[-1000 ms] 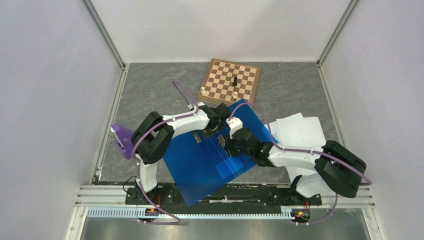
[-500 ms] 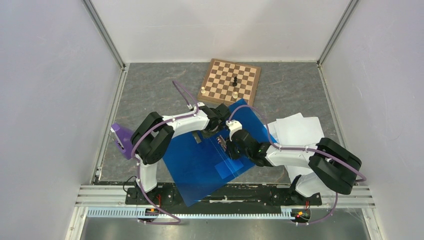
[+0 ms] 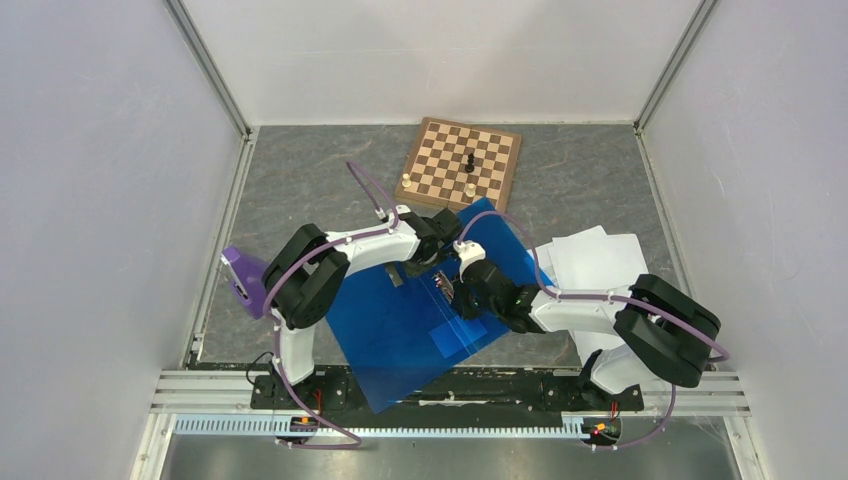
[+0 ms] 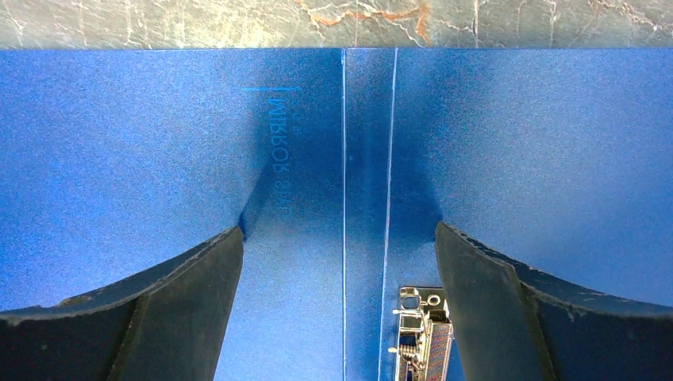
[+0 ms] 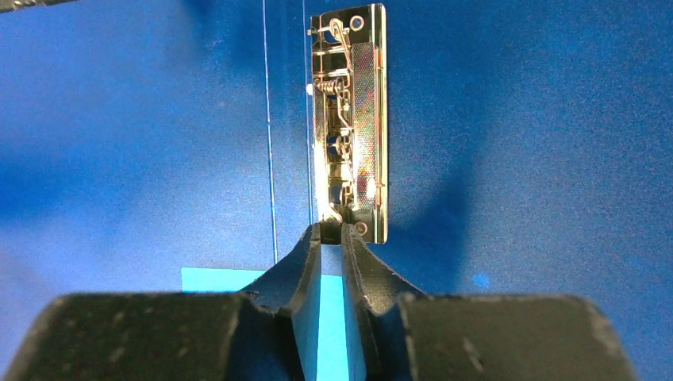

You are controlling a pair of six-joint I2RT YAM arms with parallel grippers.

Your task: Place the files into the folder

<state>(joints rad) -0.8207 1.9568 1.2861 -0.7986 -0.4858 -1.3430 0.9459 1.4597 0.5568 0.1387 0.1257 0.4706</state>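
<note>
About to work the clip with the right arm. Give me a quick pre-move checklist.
1. Folder open, inside facing up: ok.
2. Right gripper closed on the near end of the metal clip: ok.
3. Clip lifted off the cover: not ok, looks flat.
4. Left gripper open, straddling the spine: ok.
5. Left fingers pressing the folder down: cannot tell.
6. Files loose on the table, right of the folder, none inside: ok.
</note>
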